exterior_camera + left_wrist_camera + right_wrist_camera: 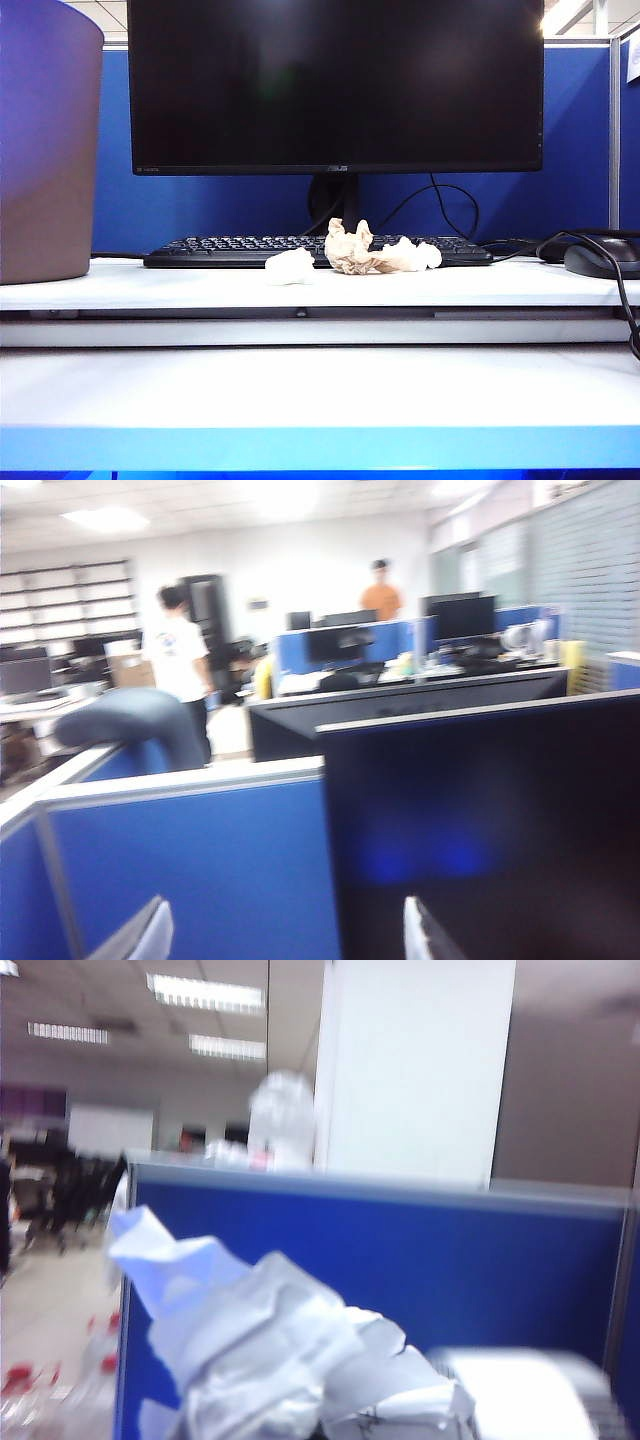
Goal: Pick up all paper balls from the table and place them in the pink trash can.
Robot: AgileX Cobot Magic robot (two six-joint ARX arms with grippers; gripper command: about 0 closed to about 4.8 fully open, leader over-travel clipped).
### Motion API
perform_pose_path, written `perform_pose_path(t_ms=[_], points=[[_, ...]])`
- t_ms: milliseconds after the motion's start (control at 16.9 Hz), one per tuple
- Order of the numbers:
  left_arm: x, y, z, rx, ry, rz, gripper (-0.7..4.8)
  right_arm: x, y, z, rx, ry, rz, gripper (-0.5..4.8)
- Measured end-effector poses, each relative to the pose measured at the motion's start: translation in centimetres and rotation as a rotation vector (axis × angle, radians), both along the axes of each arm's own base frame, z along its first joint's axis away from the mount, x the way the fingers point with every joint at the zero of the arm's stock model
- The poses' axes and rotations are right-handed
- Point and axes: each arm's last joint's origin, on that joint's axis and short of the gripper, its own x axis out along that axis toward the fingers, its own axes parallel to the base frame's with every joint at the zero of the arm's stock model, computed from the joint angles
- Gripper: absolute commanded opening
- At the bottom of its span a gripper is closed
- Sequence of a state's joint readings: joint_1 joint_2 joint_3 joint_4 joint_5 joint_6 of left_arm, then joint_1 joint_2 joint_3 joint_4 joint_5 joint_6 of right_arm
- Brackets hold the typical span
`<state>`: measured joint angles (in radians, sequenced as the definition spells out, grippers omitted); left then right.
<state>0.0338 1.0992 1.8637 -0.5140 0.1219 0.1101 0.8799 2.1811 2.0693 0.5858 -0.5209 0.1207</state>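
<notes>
Task in progress, with paper still left on the table [150,285]. In the exterior view, three balls were seen lying on the raised shelf just in front of the keyboard [230,250]: a white ball [289,266], a tan ball [350,248] just beside it, and a pale ball [410,256] touching the tan one on its other side. The pink can [45,150] stood at the far left edge of the shelf, well apart from the balls; its inside was hidden, so its contents could not be told. Neither arm was visible in the exterior view. The right gripper [330,1430] was closed on a bluish-white wad [270,1350], which was held up in front of a blue partition [400,1260], off the table. The left gripper [285,940] was held with its fingertips [150,930] apart and nothing between them, facing over a partition and a dark monitor [480,820]. It was judged that the held wad remained to be dropped in the can, and the three balls to be collected after it
</notes>
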Motion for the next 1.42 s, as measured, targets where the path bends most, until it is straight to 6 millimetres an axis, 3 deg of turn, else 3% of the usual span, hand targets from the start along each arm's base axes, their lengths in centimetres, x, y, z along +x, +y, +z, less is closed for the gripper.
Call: perform_pose_path(t_ms=[178, 415, 1127, 1246, 1424], points=[[-0.2, 0.0, 0.0, -0.009, 0.003, -0.01, 3.09, -0.3, 0.8, -0.6, 0.045, -0.047, -0.043, -0.05], [-0.4, -0.2, -0.3, -0.02, 0.043, -0.077, 3.09, -0.3, 2.6, -3.3, 0.011, -0.137, -0.096, -0.05], [-0.4, -0.2, -0.5, -0.021, 0.062, -0.08, 3.09, 0.2, 2.9, -3.7, -0.019, -0.092, -0.201, -0.05], [-0.4, -0.2, -0.6, -0.021, 0.072, -0.079, 3.09, 0.5, 3.2, -3.1, -0.115, 0.01, -0.185, -0.05], [-0.3, -0.2, -0.7, -0.017, 0.083, -0.078, 3.09, 0.3, 3.0, -1.6, -0.141, 0.03, -0.181, -0.05]])
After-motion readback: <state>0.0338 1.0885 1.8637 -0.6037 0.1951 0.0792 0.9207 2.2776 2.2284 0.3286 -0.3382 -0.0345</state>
